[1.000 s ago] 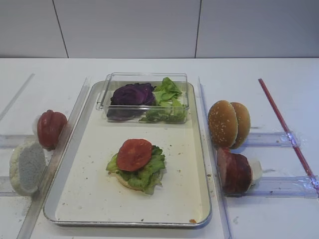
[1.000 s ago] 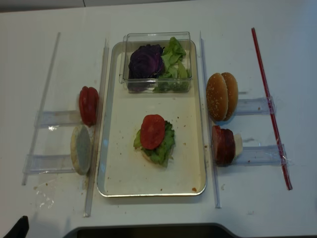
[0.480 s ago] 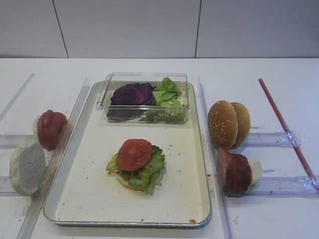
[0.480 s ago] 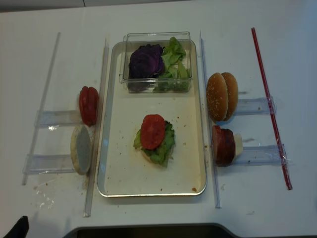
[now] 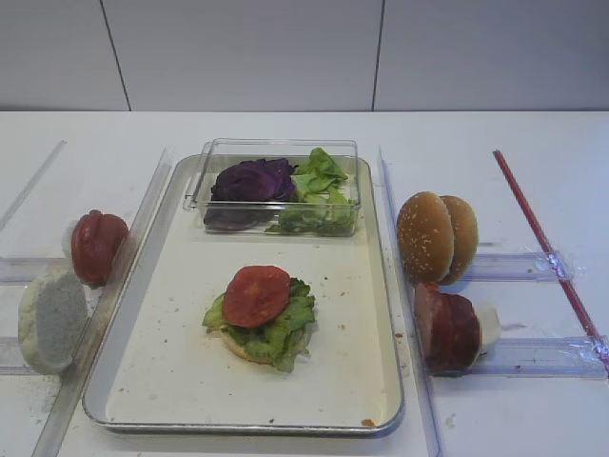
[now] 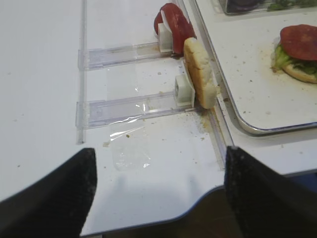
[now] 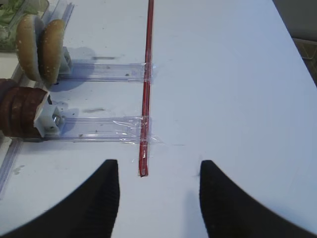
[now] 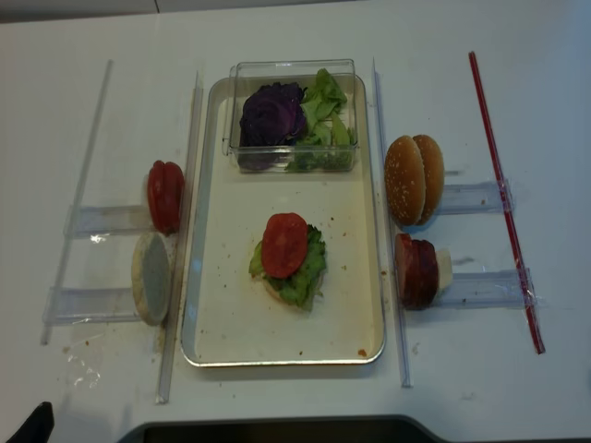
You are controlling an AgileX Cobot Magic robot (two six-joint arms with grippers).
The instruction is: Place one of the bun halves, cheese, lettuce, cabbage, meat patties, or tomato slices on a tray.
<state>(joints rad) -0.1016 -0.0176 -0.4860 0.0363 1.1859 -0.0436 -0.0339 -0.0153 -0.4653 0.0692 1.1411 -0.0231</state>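
On the silver tray (image 5: 171,367) (image 8: 342,305) lies a stack of bun half, lettuce and a tomato slice (image 5: 257,295) (image 8: 283,244) (image 6: 298,42). Left of the tray stand tomato slices (image 5: 97,246) (image 6: 173,22) and a bun half (image 5: 52,319) (image 6: 199,72) on edge. To its right stand bun halves (image 5: 436,236) (image 7: 39,47) and meat patties (image 5: 445,327) (image 7: 20,114). Cabbage (image 5: 252,179) and lettuce (image 5: 319,190) fill the clear box. Cheese is out of view. My left gripper (image 6: 159,152) is open and empty over the table's front edge. My right gripper (image 7: 158,163) is open and empty above the bare table.
The clear plastic box (image 8: 294,66) sits at the tray's far end. Clear plastic racks (image 6: 129,101) (image 7: 99,126) hold the food on both sides, with long clear rails (image 8: 189,231) beside the tray. A red strip (image 7: 146,89) (image 5: 542,248) runs along the right.
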